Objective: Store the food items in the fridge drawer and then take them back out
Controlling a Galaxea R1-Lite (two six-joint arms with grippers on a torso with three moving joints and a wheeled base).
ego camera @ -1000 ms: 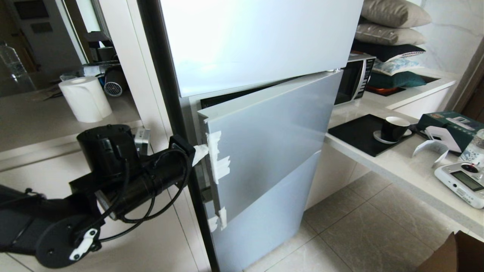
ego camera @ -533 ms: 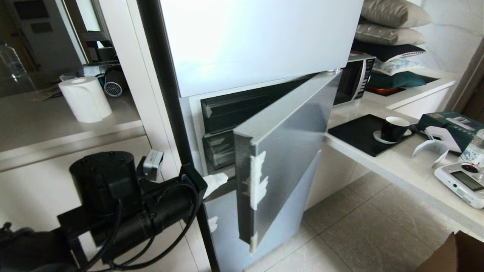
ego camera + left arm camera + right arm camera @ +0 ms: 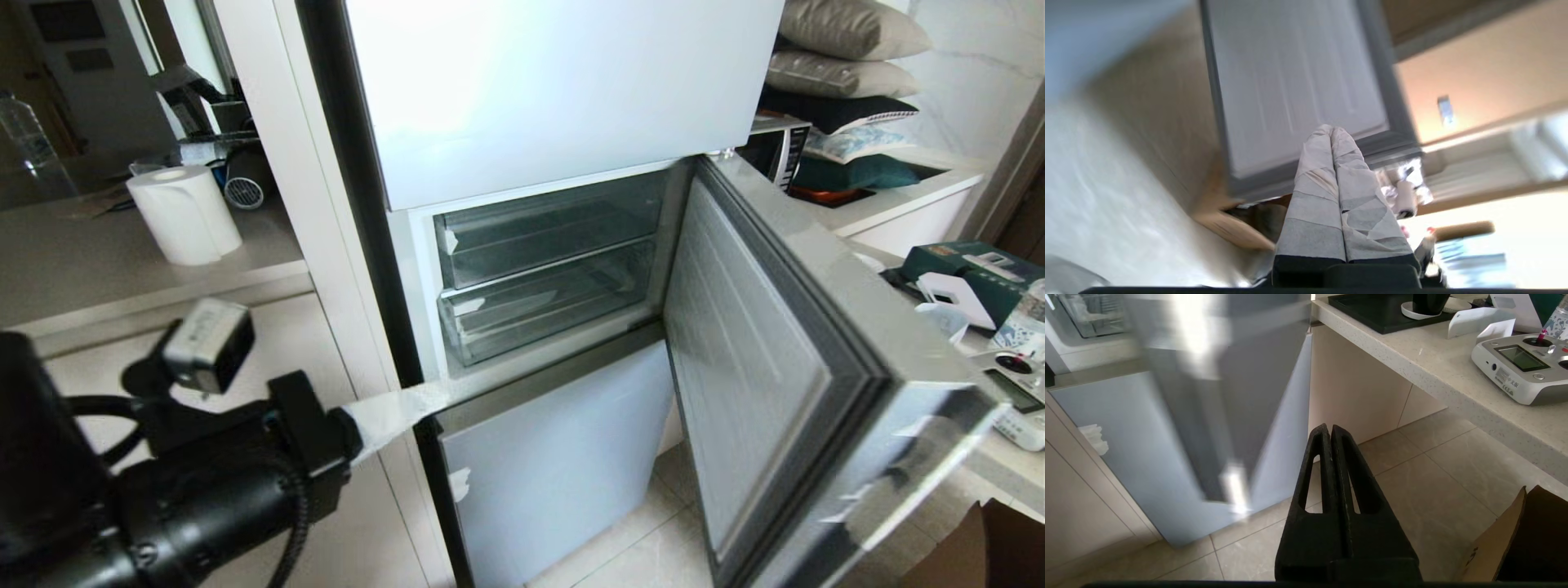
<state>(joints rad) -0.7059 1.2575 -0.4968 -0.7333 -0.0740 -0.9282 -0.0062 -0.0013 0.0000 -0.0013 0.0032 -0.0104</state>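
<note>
The fridge's middle door (image 3: 759,367) stands swung wide open to the right. Behind it sit two clear fridge drawers, an upper one (image 3: 555,233) and a lower one (image 3: 555,306), both pushed in. No food items show in any view. My left gripper (image 3: 441,392), its fingers wrapped in white tape, is shut and empty at the fridge's left edge, just below the lower drawer. In the left wrist view the left gripper (image 3: 1331,130) points toward the open door's inner face (image 3: 1290,81). My right gripper (image 3: 1331,426) hangs shut and empty over the floor tiles.
The open door (image 3: 1208,396) reaches out in front of the right counter (image 3: 1004,478), which carries a grey remote controller (image 3: 1521,369) and a green box (image 3: 971,269). A cardboard box (image 3: 980,547) stands on the floor at the lower right. A paper roll (image 3: 184,212) sits on the left shelf.
The middle door has swung from nearly closed to wide open, uncovering the drawers. My left gripper has drawn back and up, away from the door's taped edge.
</note>
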